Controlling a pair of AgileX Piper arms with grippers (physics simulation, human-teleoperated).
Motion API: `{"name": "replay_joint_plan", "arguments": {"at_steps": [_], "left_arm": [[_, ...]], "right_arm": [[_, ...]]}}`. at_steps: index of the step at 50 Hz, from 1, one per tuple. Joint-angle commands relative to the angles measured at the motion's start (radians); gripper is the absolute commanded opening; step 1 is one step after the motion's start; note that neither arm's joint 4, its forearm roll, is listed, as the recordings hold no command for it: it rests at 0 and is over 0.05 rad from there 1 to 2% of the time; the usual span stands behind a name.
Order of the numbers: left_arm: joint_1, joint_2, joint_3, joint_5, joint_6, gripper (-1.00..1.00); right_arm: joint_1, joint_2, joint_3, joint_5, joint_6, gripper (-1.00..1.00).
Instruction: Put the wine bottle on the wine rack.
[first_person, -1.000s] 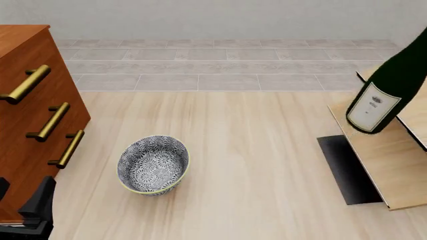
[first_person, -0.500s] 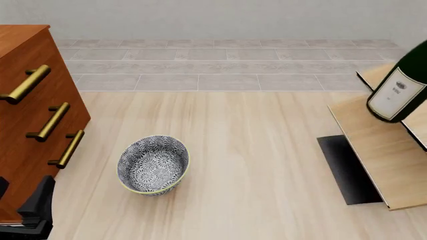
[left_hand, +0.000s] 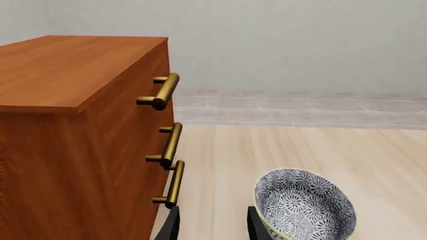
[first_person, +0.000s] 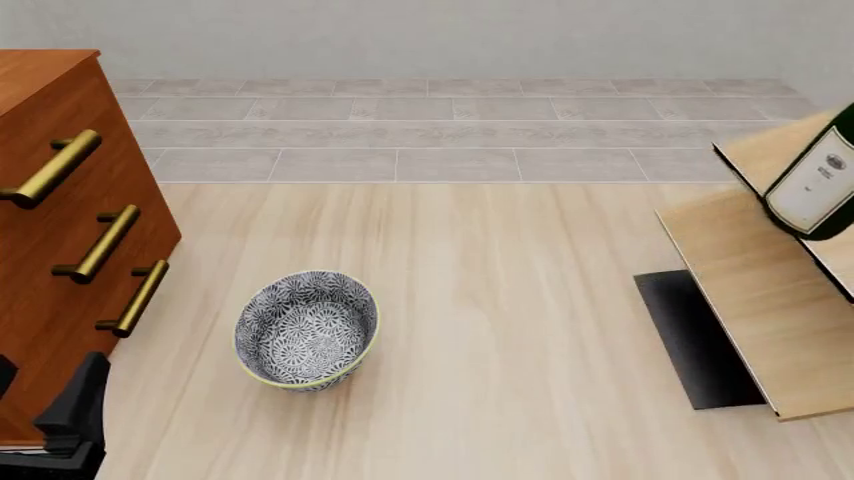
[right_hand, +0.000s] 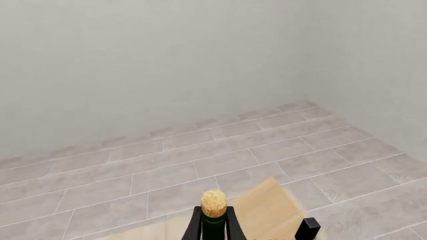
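The wine bottle (first_person: 814, 180), dark green with a white label, hangs tilted over the wine rack (first_person: 767, 300) at the right edge of the front view; its upper part is cut off by that edge. In the right wrist view its gold top (right_hand: 213, 202) stands between the dark fingers (right_hand: 193, 229) of my right gripper (right_hand: 213, 234), which is shut on the neck. A pale panel of the rack (right_hand: 267, 202) lies beyond it. My left gripper (left_hand: 213, 229) is open and empty, low beside the cabinet; it also shows in the front view (first_person: 67, 420).
A reddish-brown drawer cabinet (first_person: 54, 250) with brass handles stands at the left. A patterned bowl (first_person: 307, 328) sits on the table right of it, close to my left gripper, and shows in the left wrist view (left_hand: 303, 205). The rack's black base (first_person: 694, 340) lies on the table.
The wine bottle has moved right and farther back over the rack, going further past the front view's right edge. The left arm has not moved.
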Motion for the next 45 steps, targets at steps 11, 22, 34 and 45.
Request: {"name": "replay_joint_plan", "arguments": {"at_steps": [11, 22, 34, 45], "left_arm": [[0.006, 0.001, 0.0, 0.004, -0.002, 1.0], [0.007, -0.001, 0.0, 0.008, -0.003, 1.0], [0.006, -0.004, 0.0, 0.013, -0.004, 1.0], [0.003, 0.011, 0.0, -0.001, -0.005, 1.0]], "right_arm": [[-0.074, 0.032, -0.015, -0.013, 0.072, -1.0], [-0.116, 0.064, 0.001, -0.034, 0.132, -1.0], [-0.153, 0.105, 0.03, -0.061, 0.201, -1.0], [-0.163, 0.123, 0.043, -0.073, 0.223, -1.0]]}}
